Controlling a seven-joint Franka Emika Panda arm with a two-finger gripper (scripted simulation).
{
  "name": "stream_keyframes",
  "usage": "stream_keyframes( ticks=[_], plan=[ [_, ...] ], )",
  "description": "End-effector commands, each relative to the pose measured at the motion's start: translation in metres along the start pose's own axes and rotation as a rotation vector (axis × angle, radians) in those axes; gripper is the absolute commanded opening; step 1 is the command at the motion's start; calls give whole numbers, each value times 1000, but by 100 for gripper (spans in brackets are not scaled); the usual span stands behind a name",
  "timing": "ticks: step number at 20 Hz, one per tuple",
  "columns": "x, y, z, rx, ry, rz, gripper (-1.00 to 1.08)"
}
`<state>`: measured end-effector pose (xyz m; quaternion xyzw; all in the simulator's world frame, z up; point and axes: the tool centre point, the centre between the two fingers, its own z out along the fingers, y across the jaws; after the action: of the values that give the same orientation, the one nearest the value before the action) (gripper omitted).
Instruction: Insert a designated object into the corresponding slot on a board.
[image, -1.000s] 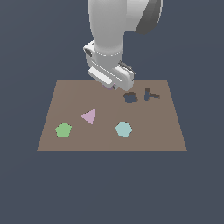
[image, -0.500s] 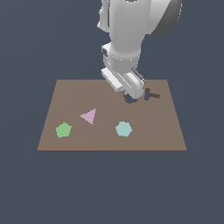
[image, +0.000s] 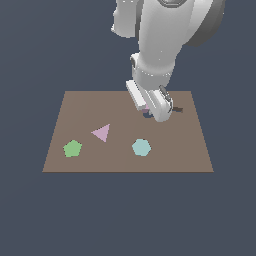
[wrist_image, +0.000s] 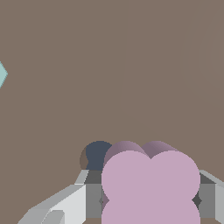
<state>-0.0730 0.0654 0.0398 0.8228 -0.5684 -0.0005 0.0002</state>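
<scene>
Exterior view: the gripper (image: 150, 111) hangs low over the brown board (image: 80, 107) at about 1 o'clock from its centre, hiding most of the slot (image: 148, 115). Pink triangle (image: 102, 132), green pentagon (image: 73, 148) and teal hexagon (image: 141, 147) lie nearer.

Wrist view: the fingers (wrist_image: 72, 203) clasp the lobed mauve-pink piece (wrist_image: 151, 186), which overlaps the dark slot (wrist_image: 97, 154).

The board (image: 75, 107) is brown. The flower piece (wrist_image: 151, 188) is pale pink. The hole (wrist_image: 97, 154) is dark blue-grey.
</scene>
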Motion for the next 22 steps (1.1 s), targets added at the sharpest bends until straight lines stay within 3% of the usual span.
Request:
stream_keyframes(
  ticks=[1,9,22],
  plan=[
    [-2,-7,0,0,0,41,-100],
    [-5,-19,-1,0,0,110,-100],
    [-4,-20,9,0,0,115,-100]
  ],
)
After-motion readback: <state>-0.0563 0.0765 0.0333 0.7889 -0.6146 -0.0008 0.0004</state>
